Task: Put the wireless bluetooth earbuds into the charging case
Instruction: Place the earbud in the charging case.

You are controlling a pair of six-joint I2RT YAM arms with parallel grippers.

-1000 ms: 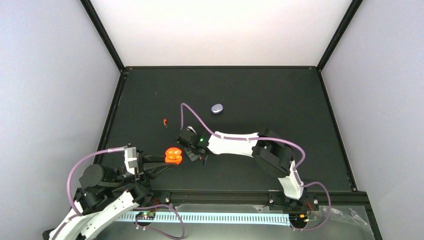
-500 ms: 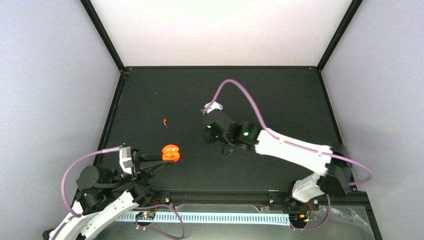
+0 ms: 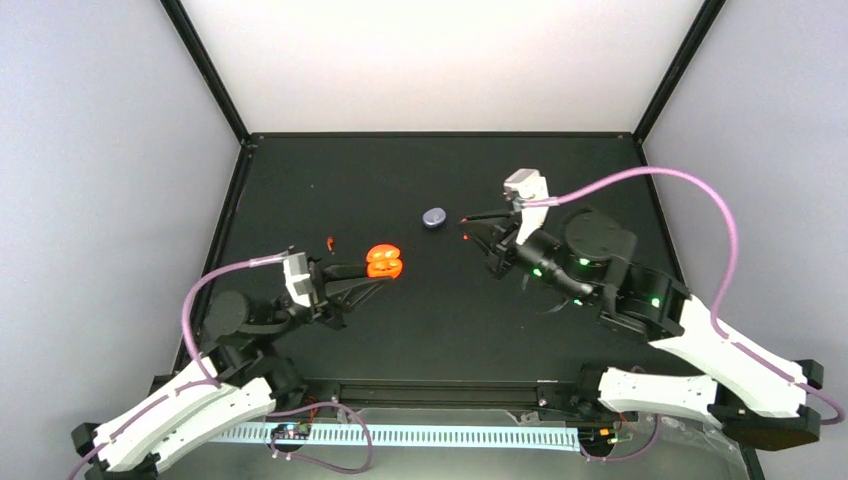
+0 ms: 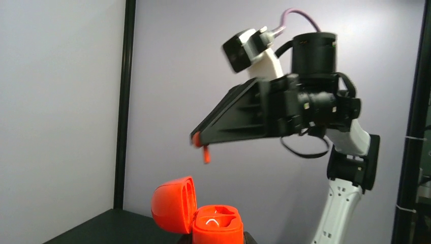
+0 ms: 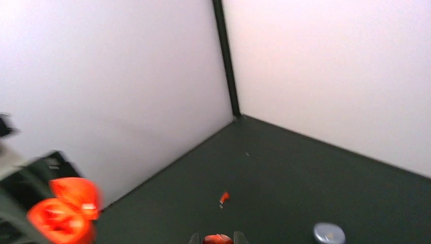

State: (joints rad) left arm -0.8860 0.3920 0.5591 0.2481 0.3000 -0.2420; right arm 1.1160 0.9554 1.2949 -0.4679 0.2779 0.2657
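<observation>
The charging case (image 3: pixel 383 261) is red-orange and open, lid swung to the left. My left gripper (image 3: pixel 372 272) is shut on its base and holds it above the table. In the left wrist view the case (image 4: pixel 217 226) fills the bottom, its sockets facing up. My right gripper (image 3: pixel 466 228) is shut on a red-orange earbud (image 5: pixel 217 239), held in the air to the right of the case. From the left wrist that earbud (image 4: pixel 205 152) hangs at the right gripper's tip (image 4: pixel 198 138), above the case. Another red-orange earbud (image 3: pixel 330 243) lies on the table left of the case.
A closed lavender case (image 3: pixel 434 216) lies on the black table between the two grippers, toward the back. It also shows low in the right wrist view (image 5: pixel 329 233). Pale walls enclose the table on three sides.
My right arm has swung away from the case to the right and back, carrying its earbud. My left arm has reached forward and carried the open case farther onto the table.
</observation>
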